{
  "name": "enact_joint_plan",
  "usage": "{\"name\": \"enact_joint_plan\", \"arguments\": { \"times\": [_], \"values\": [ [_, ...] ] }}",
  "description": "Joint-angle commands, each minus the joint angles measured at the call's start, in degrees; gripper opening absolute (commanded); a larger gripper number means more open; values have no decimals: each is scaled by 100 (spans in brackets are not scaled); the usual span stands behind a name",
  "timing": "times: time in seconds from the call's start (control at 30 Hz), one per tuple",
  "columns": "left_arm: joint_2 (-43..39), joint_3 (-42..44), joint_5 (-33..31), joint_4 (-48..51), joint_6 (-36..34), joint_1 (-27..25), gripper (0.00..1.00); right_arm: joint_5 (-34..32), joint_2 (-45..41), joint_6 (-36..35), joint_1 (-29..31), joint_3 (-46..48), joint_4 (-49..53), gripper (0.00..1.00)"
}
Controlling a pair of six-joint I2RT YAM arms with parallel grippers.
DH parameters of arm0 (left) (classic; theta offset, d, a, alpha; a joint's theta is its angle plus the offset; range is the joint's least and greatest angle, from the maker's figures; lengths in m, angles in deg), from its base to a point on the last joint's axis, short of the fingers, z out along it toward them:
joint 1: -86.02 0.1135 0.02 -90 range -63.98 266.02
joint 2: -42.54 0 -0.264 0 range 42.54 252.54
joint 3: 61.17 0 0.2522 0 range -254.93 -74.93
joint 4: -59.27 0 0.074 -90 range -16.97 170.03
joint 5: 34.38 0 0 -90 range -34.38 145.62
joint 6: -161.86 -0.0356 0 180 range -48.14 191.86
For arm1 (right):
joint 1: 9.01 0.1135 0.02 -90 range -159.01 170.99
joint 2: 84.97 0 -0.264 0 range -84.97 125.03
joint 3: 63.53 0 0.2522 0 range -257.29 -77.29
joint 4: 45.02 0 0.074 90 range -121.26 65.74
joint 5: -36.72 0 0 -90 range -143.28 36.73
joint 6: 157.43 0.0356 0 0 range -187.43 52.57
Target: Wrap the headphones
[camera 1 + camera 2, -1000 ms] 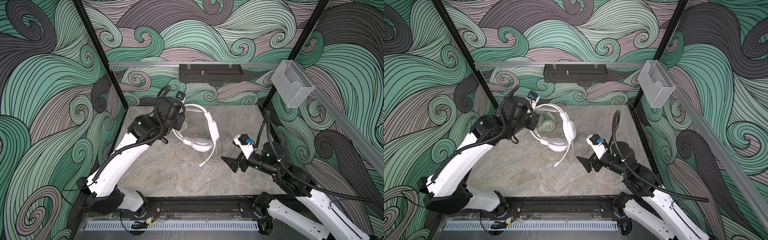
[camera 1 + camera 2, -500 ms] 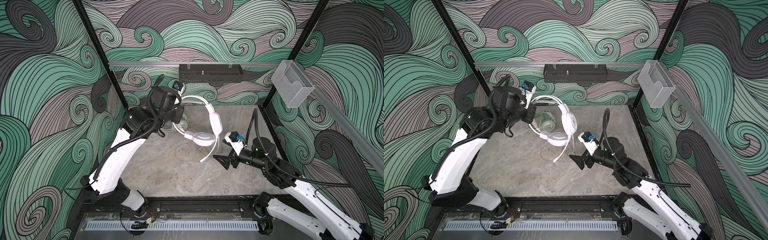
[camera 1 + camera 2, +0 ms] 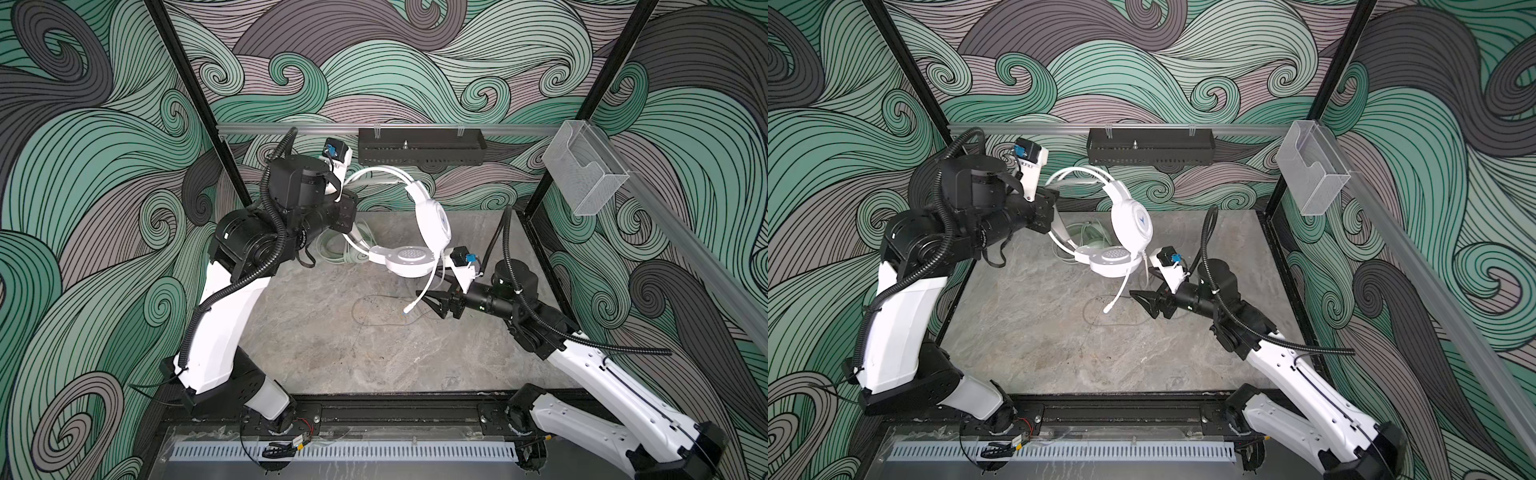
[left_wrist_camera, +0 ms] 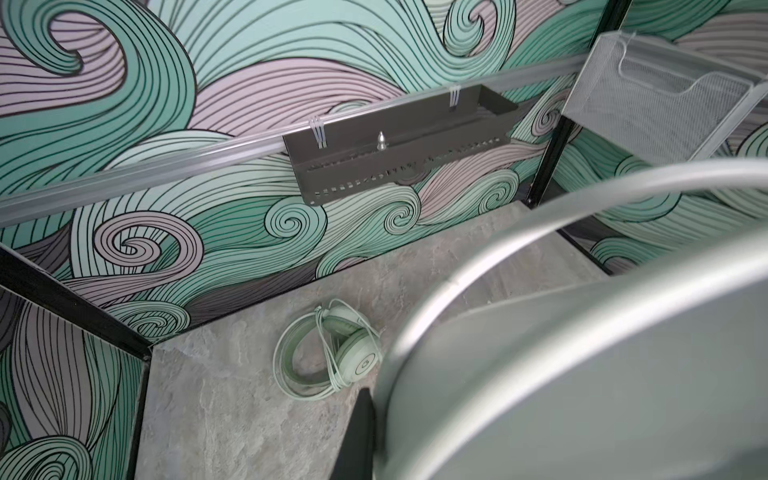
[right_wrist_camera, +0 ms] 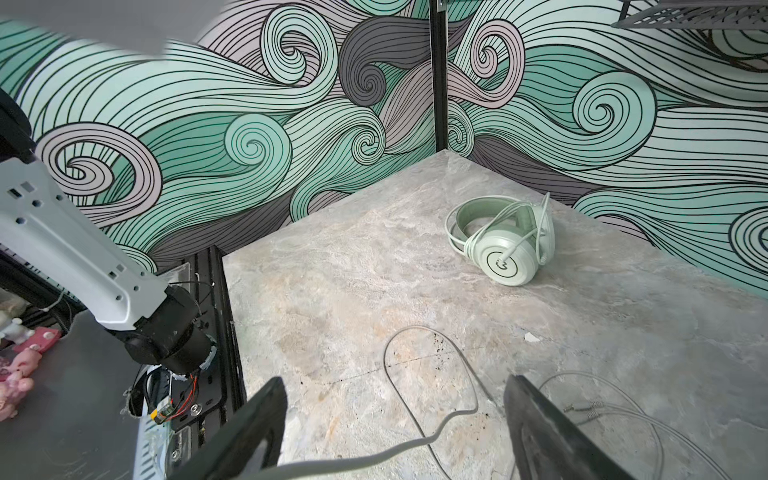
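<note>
**Holdings: one headset aloft, one parked, one lead loose**

**Top views**
- Left gripper [image 3: 348,226]: clamped tight on the band of the white headset [image 3: 432,220], which hangs clear of the table [image 3: 316,353] over its 12 o'clock edge. I judge it is held high so the lead drops free for winding.
- Boom [image 3: 419,291]: dangles from the upper earcup toward 6 o'clock.
- Right gripper [image 3: 432,302]: well above the table, just to the 3 o'clock side of table centre, jaws apart, nothing held. I judge it is placed there to take up the lead.
- Cable [image 3: 365,309]: a thin loop flat on the table, at 9 o'clock from my right gripper.
- Mint headset [image 3: 1090,237]: on the table at 11 o'clock, half hidden behind the white band.

**Left wrist view**
- Mint headset [image 4: 328,353]: lies flat near the back wall with its own lead wound round it. I judge it finished and parked out of the way.
- White headset [image 4: 582,374]: blurred band and earcup fill the near side. One of my fingers [image 4: 358,432] presses against it.

**Right wrist view**
- My fingers [image 5: 253,424] stand wide. The cable [image 5: 415,345] runs between them, not pinched.
- Plug [image 5: 582,408]: on the table just beyond one finger.
- Mint headset [image 5: 505,241]: well apart, near the corner.
</note>
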Motion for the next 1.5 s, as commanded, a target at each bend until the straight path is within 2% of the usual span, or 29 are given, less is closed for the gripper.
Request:
{"name": "enact_joint_plan", "arguments": {
  "times": [0.0,0.17,0.27,0.47,0.63,0.77,1.03,1.13,1.3,1.47],
  "values": [
    [-43,-375,200,-136,496,116,0,238,86,188,-58,-149,-595,78],
    [-134,-468,393,-358,731,238,0,261,173,337,-136,-19,-906,72],
    [-48,-748,493,-208,816,280,0,273,202,310,-128,113,-1181,73],
    [-108,-740,570,-232,980,415,0,592,329,232,-47,183,-1536,77],
    [-248,-578,594,-178,1120,501,0,772,517,373,-42,249,-1873,76],
    [-359,-437,638,-137,1238,539,0,791,706,485,-50,350,-2188,67],
    [-638,149,686,-456,1384,635,0,891,792,542,-54,403,-2161,51],
    [-904,339,673,-539,1361,674,0,935,805,464,-50,275,-1957,50],
    [-930,386,820,-610,1476,717,0,952,952,539,-60,297,-1994,45],
    [-984,416,954,-745,1580,875,0,1006,959,482,-60,221,-1764,45]
  ]
}}
